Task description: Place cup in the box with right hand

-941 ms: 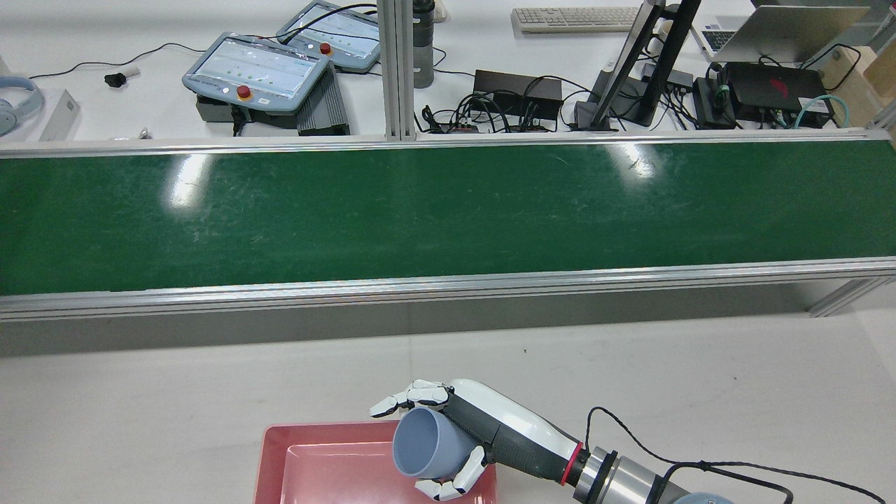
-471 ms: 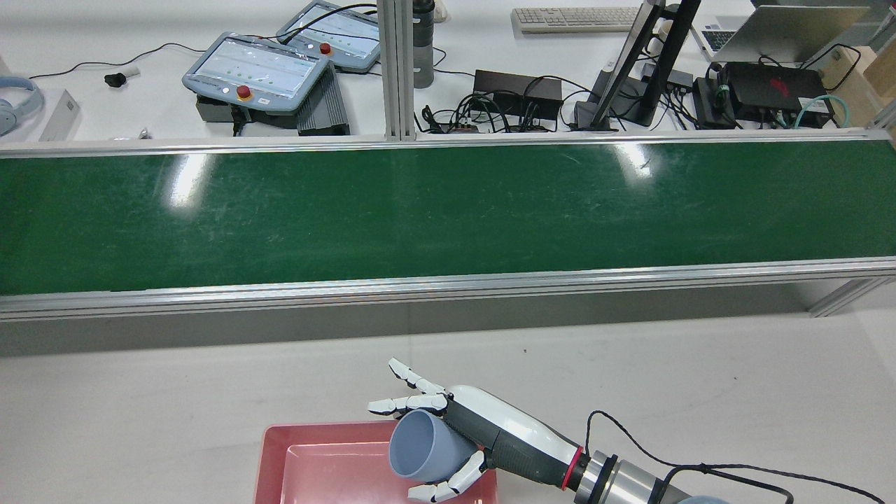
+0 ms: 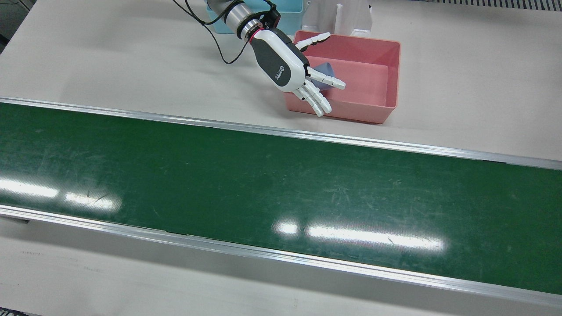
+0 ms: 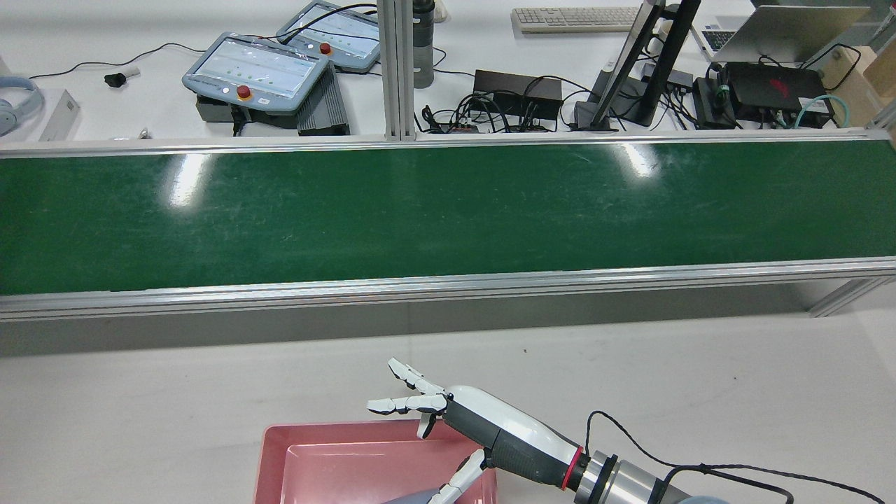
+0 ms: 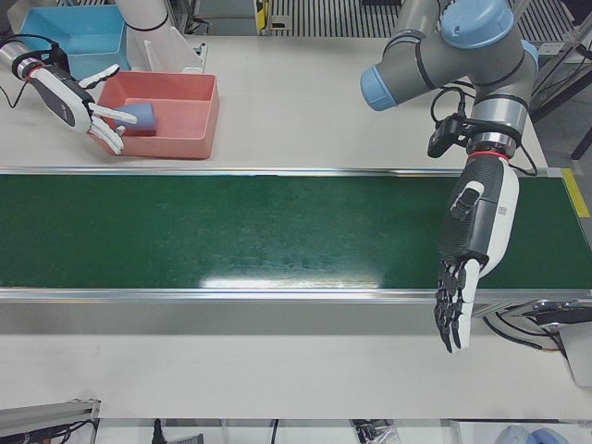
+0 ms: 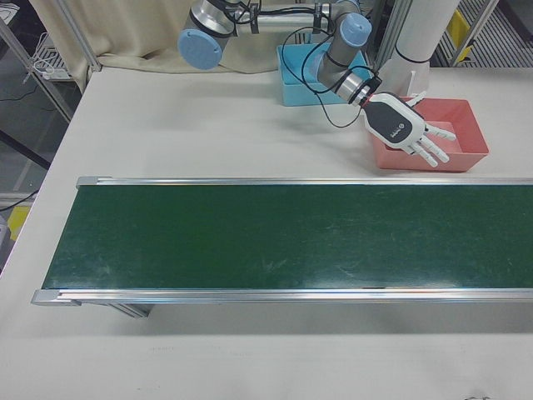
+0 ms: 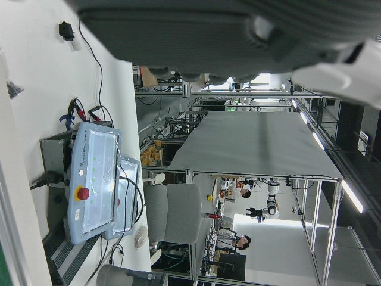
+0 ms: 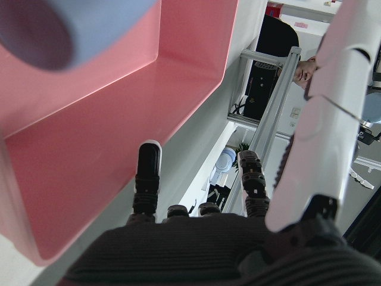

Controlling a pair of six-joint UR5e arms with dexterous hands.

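While its fingers [image 3: 314, 97] spread wide and empty over the pink box [image 3: 393, 74], the right hand [image 3: 292, 72] hovers above the blue-grey cup [image 5: 141, 115], which lies on its side inside.

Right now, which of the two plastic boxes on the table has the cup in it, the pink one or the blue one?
The pink box, beside the open right hand. The blue-grey cup lies inside it. The blue box sits farther back, behind the arm.
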